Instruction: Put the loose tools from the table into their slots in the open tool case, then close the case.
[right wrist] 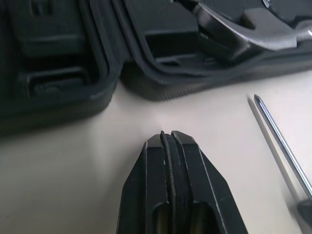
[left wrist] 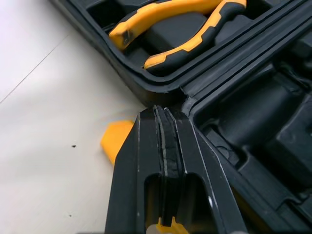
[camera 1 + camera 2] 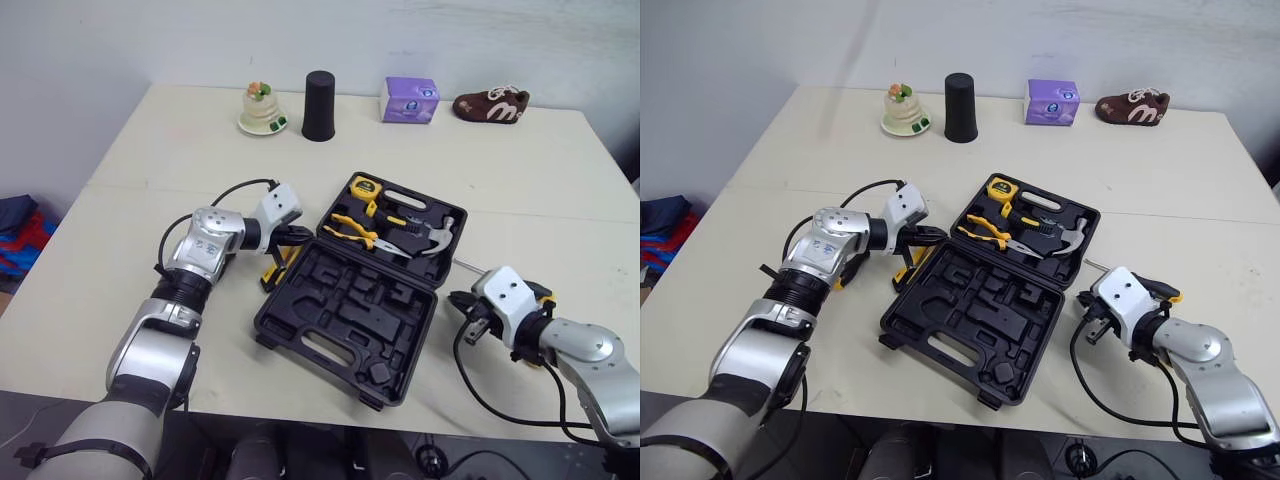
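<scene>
The black tool case [image 3: 330, 335] lies open in the middle of the table. Its far half holds a yellow tape measure [image 3: 365, 186], orange-handled pliers [image 3: 352, 230] and a hammer [image 3: 438, 238]. Its near half shows empty moulded slots. A yellow and black tool [image 3: 272, 268] lies on the table against the case's left side. My left gripper [image 3: 300, 237] hovers just above it at the case's left edge, fingers [image 2: 146, 146] pressed shut on nothing. A screwdriver's steel shaft [image 1: 280, 141] lies to the right of the case. My right gripper [image 3: 462, 302] is beside it, shut and empty.
Along the table's far edge stand a small plate with a figurine [image 3: 263, 110], a black cup [image 3: 319, 105], a purple box [image 3: 410, 100] and a brown shoe [image 3: 491, 105]. Yellow and black tools lie left of the case.
</scene>
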